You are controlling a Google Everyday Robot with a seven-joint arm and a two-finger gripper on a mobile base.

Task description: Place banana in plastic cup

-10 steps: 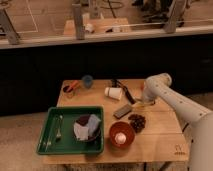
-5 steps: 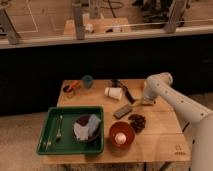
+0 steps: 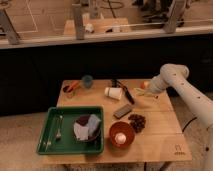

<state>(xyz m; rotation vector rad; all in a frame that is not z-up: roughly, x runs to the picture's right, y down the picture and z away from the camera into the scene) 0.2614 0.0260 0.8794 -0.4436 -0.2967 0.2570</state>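
Note:
The dull-blue plastic cup (image 3: 87, 80) stands upright at the back left of the wooden table (image 3: 160, 135). My gripper (image 3: 148, 89) is at the back right of the table, at the end of the white arm that comes in from the right. A small pale yellow-orange shape right at the gripper's tip looks like the banana (image 3: 145, 85). It looks held, above the table. The gripper is far to the right of the blue cup.
A white cup (image 3: 114, 93) lies on its side mid-table next to a black utensil (image 3: 126, 93). A grey block (image 3: 122, 111) and dark bits (image 3: 136, 121) are nearby. An orange-brown bowl (image 3: 121, 136) and a green tray (image 3: 50, 120) are in front. An orange item (image 3: 70, 87) lies beside the blue cup.
The arm's elbow has shifted slightly up and to the right. The gripper stays at the back right of the table. Nothing on the table has moved except the banana, which looks lifted.

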